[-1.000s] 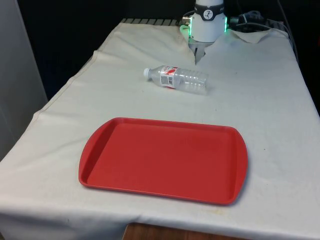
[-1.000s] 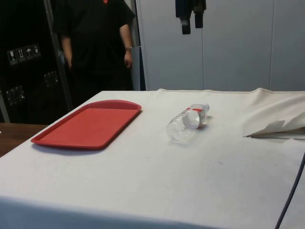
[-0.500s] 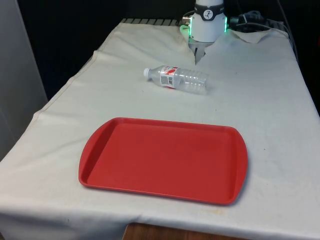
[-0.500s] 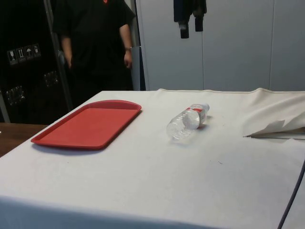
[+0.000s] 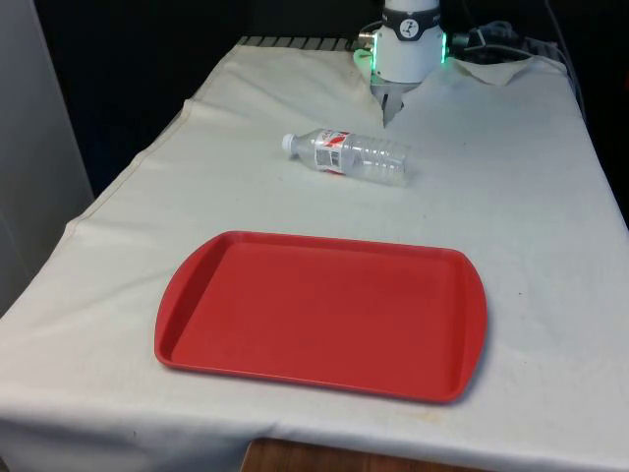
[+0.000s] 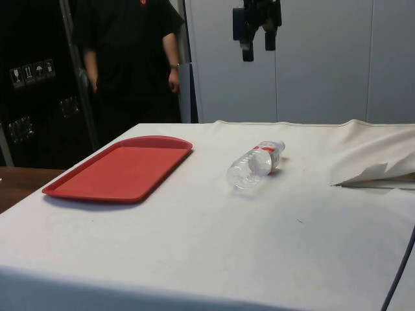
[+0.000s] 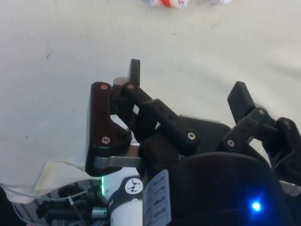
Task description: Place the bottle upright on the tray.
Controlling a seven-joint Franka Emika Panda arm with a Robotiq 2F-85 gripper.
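Clear plastic bottle (image 5: 349, 155): lies on its side on the white cloth (image 5: 511, 197), white cap toward the front view's left, red-and-white label band just behind the neck. It appears empty, so I judge it light and liable to roll.

Bottle location: between my base and the tray, well apart from the tray's far rim; nothing touches it.

Reason for orientation: a round body on its side exposes its long flanks, so my 2 fingers can close across the width. Standing it up calls for a rotation after lifting, in my judgement.

Red tray (image 5: 197, 324): flat, shallow rim, bare, at the near end of the table. Its open floor leaves room to set the bottle's base down anywhere inside the rim.

Gripper (image 6: 256, 50): high above the table in the side view, above and slightly behind the bottle, fingers pointing down.

Finger state: the 2 black fingers (image 7: 101, 127) stand apart with a clear gap and hold nothing.

Arm pose: wrist raised, roughly vertical, hanging well clear of the cloth.

Task stage: approach not yet completed; grasp, lift, reorientation and placement all remain.

Risk: a push on 1 flank could roll the bottle away.

Person (image 6: 126, 58): stands beyond the tray in dark clothing, hands at sides, apart from the table.
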